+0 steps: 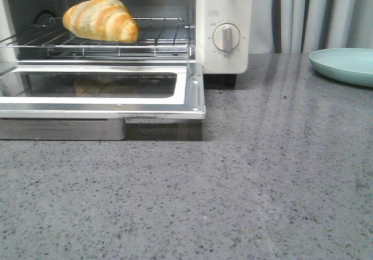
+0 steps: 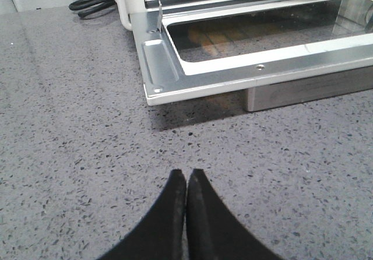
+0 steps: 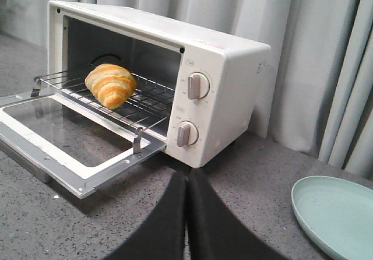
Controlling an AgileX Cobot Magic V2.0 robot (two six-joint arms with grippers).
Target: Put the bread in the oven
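The bread (image 1: pixel 100 18), a glossy golden-orange croissant roll with cream stripes, lies on the wire rack (image 1: pixel 157 35) inside the cream-white oven (image 1: pixel 224 15). It also shows in the right wrist view (image 3: pixel 111 85). The oven's glass door (image 1: pixel 102 88) hangs open and flat over the counter. My left gripper (image 2: pixel 186 174) is shut and empty, above the counter in front of the door's corner (image 2: pixel 154 88). My right gripper (image 3: pixel 186 175) is shut and empty, near the oven's front right corner (image 3: pixel 198 155). Neither gripper shows in the front view.
A pale teal plate (image 1: pixel 344 65) sits at the back right; it also shows in the right wrist view (image 3: pixel 335 213). A black cable (image 2: pixel 93 4) lies left of the oven. Grey curtains (image 3: pixel 303 67) hang behind. The counter (image 1: pixel 233 190) is grey speckled stone.
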